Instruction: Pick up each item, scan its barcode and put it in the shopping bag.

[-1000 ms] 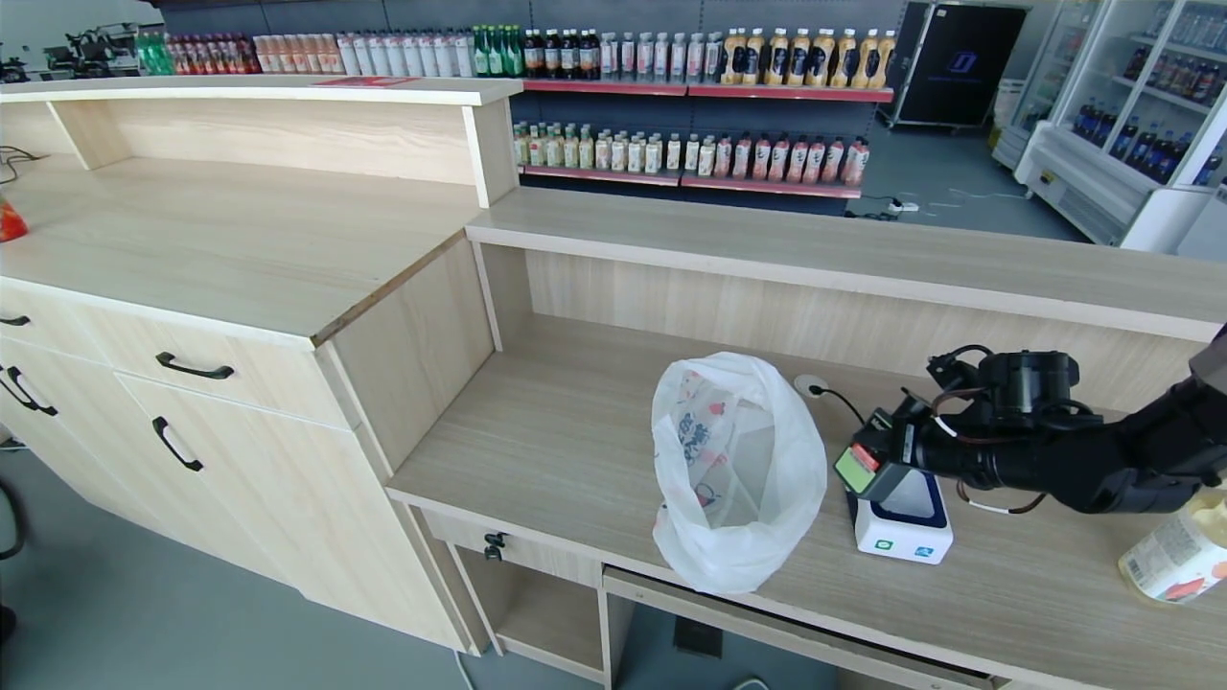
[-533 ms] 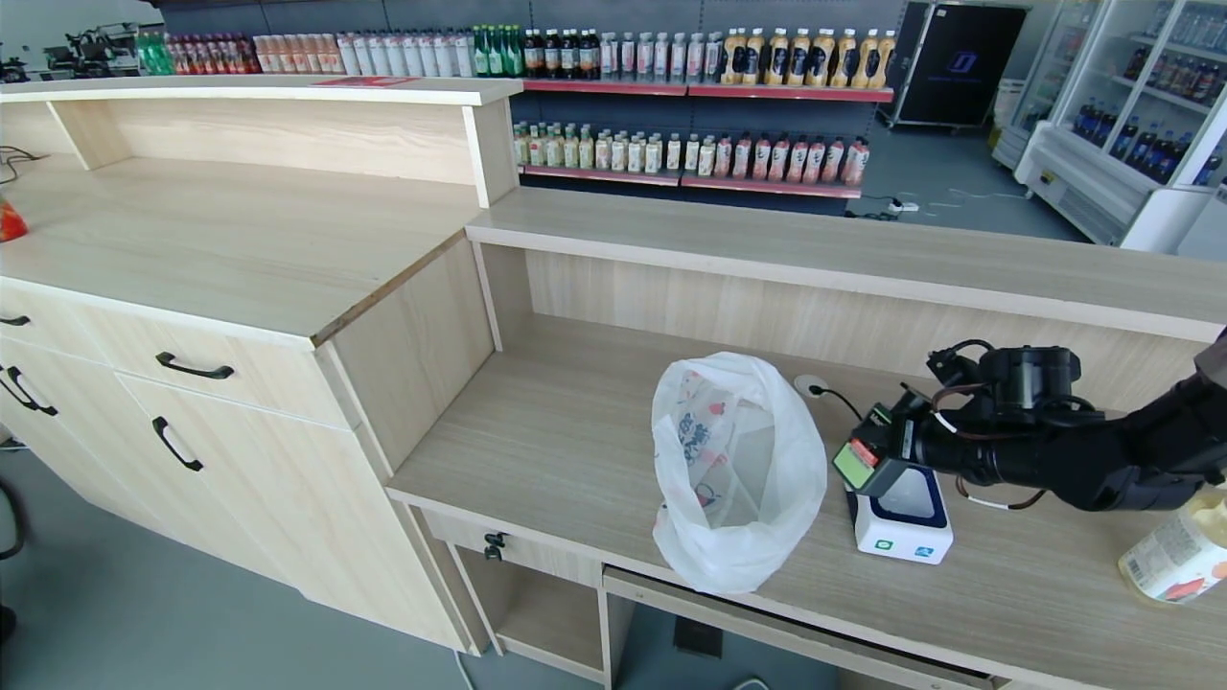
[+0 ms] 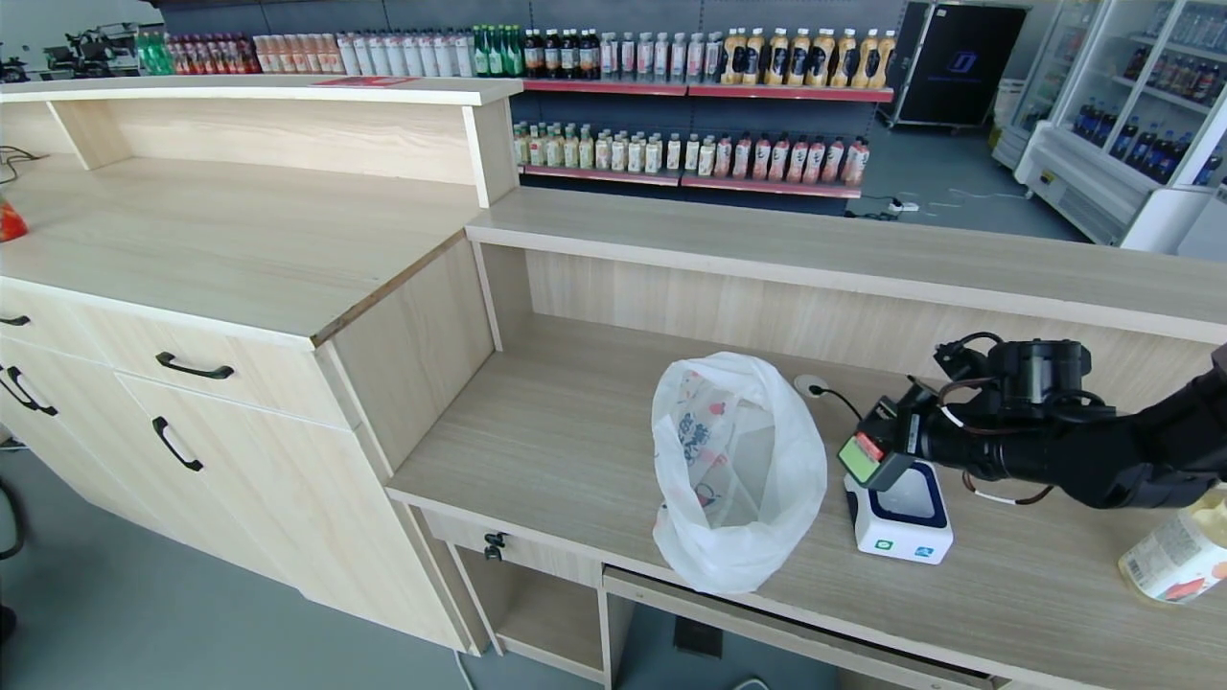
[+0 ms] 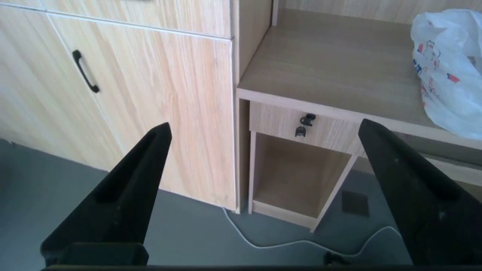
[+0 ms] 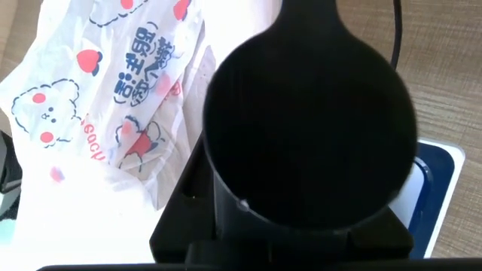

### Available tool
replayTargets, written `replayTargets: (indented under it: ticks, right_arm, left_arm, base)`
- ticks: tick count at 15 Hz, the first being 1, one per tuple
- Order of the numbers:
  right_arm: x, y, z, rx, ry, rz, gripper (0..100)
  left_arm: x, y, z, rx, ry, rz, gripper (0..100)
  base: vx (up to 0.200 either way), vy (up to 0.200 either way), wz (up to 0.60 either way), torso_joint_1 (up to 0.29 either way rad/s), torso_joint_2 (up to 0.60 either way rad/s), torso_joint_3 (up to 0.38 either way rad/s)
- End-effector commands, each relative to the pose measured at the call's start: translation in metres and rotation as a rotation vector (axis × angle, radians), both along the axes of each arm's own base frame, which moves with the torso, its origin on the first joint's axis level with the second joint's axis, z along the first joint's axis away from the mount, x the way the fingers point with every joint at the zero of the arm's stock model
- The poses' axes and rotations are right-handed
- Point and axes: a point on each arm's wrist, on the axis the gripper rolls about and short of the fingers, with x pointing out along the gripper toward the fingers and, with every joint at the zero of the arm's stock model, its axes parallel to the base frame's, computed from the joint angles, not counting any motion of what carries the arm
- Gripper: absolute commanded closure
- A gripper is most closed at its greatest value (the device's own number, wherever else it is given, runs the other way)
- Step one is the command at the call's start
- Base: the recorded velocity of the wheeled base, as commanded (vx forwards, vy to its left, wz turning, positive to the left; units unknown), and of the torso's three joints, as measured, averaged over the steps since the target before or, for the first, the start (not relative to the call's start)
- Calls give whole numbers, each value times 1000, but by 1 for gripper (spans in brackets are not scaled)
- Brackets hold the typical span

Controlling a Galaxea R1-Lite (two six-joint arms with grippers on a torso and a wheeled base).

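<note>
My right gripper (image 3: 884, 448) is shut on a small dark item (image 3: 862, 458) with a green and red end, held just above the white barcode scanner (image 3: 902, 523) on the lower counter. In the right wrist view the item's round black body (image 5: 309, 128) hides the fingers, with the scanner (image 5: 440, 177) beneath it and the shopping bag (image 5: 98, 113) beside it. The white printed shopping bag (image 3: 738, 470) stands open left of the scanner. My left gripper (image 4: 263, 128) hangs open and holds nothing, out over the floor in front of the counter, with the bag (image 4: 452, 68) far off.
A bottle with a pale label (image 3: 1177, 554) stands at the counter's right end. A cable (image 3: 832, 393) runs from a hole behind the bag. The raised cabinet (image 3: 240, 259) with drawers stands to the left, and a ledge (image 3: 844, 249) runs behind the counter.
My right gripper has lifted the item slightly up over the scanner. Bag, scanner and bottle have stayed put.
</note>
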Motion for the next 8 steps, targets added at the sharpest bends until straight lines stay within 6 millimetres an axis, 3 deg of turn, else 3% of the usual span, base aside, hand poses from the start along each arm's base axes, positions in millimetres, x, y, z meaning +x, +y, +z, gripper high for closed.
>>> replayTargets:
  ticks: [1,2,4,7,8]
  right_arm:
    - [-4,-2,21,-60,-77,-9,100]
    - [-10,-5,36,-166,-145,5,100]
    - [-53,-29,62,-547,-289,61,100]
    - [-121,-69,61,-920,-351,32,100]
    - [-125,-72,66,-960,-364,28,100]
  left_arm:
    - [0,0,0,0,-1,0,0]
    - [0,0,0,0,-1,0,0]
    - [0,0,0,0,-1,0,0]
    - [0,0,0,0,-1,0,0]
    - [0,0,0,0,-1,0,0]
  base:
    - [0,0,0,0,0,0]
    - [0,0,0,0,0,0]
    - [0,0,0,0,0,0]
    - [0,0,0,0,0,0]
    - [0,0,0,0,0,0]
